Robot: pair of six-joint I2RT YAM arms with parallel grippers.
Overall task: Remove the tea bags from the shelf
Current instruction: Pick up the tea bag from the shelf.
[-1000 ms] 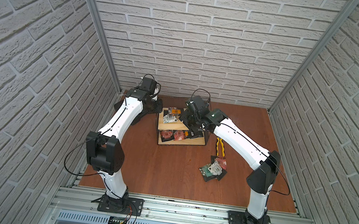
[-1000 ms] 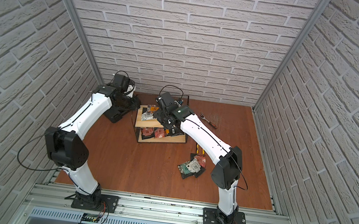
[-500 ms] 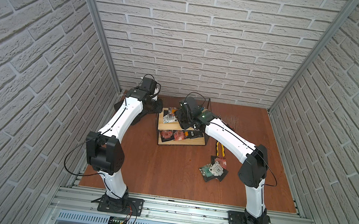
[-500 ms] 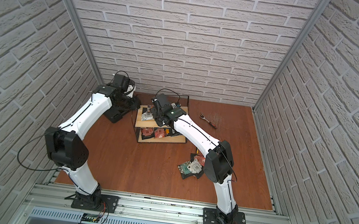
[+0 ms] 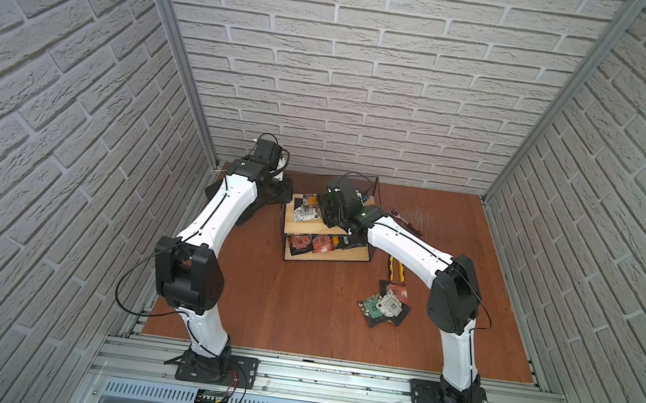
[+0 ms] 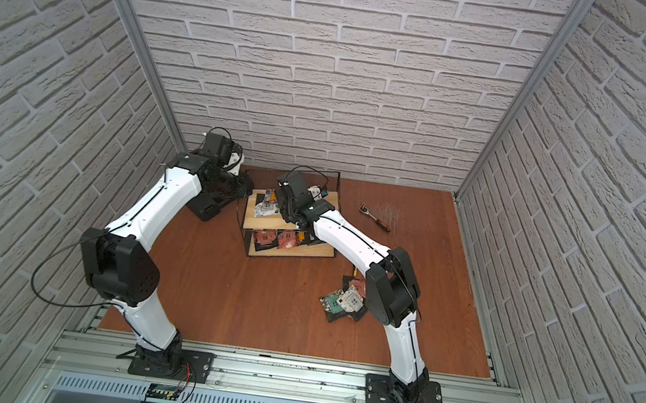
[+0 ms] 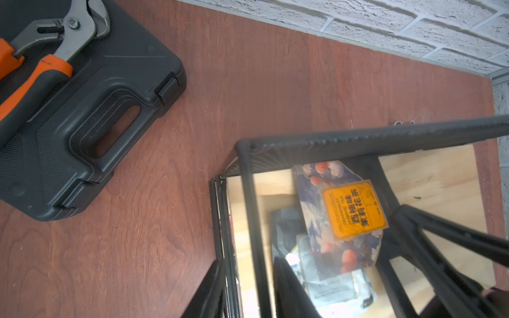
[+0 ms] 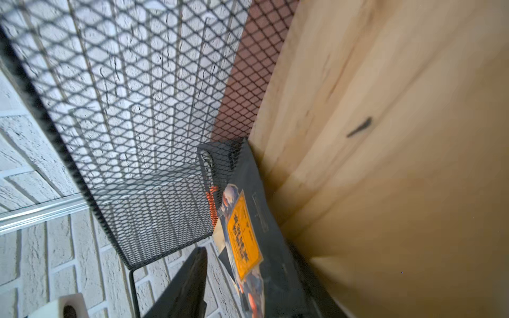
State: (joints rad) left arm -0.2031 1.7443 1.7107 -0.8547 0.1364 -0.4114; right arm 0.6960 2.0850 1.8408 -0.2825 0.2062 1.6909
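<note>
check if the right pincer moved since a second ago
Yes, the right pincer shifted slightly over the shelf top toward the end by the left arm.

The shelf (image 5: 331,257) pairs pale pine boards with a black diamond-mesh frame. Inside it, a tea bag (image 7: 341,220) shows red fruit on dark blue, with an orange label bearing black characters; red sachets (image 5: 299,242) lie on its lower tier. Beside the shelf, a black stippled tool case (image 7: 82,110) carries orange-and-black-handled pliers (image 7: 52,66) on the red-brown wood-grain table (image 7: 248,68).
</note>
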